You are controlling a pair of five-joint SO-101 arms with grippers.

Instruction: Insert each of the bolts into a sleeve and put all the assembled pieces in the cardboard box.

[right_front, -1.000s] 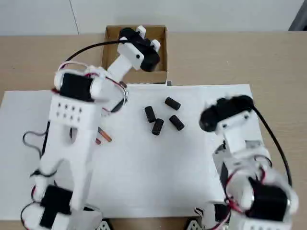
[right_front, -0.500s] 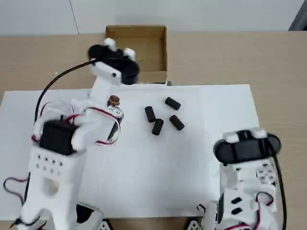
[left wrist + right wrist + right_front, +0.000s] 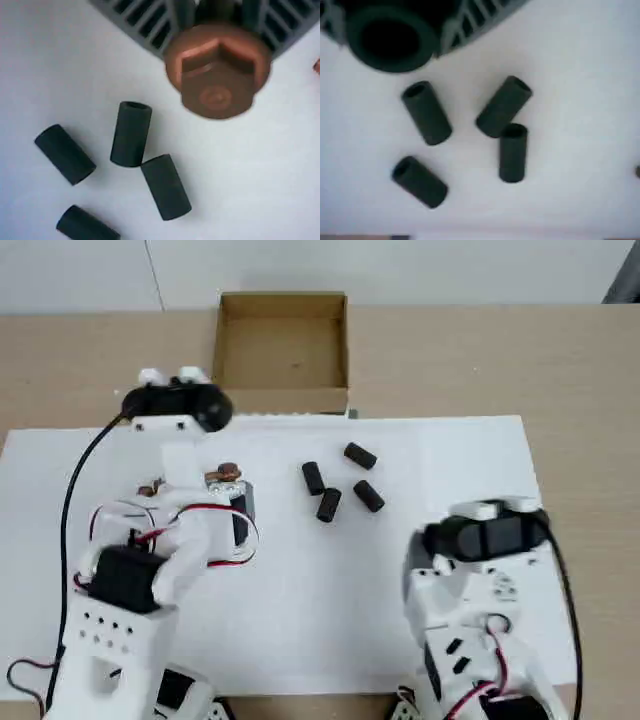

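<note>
Assembly was judged unstarted: bolt (image 3: 217, 75) clamped in left pincer (image 3: 220, 15), sleeve (image 3: 390, 40) in right pincer (image 3: 400, 15), cardboard box (image 3: 283, 400) seen unfilled.

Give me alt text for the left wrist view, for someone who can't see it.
A brown hex-head bolt, head toward the camera, is held by the left gripper between dark ribbed jaws. Beyond it, four black sleeves lie on their sides, loosely clustered on a white sheet.
</note>
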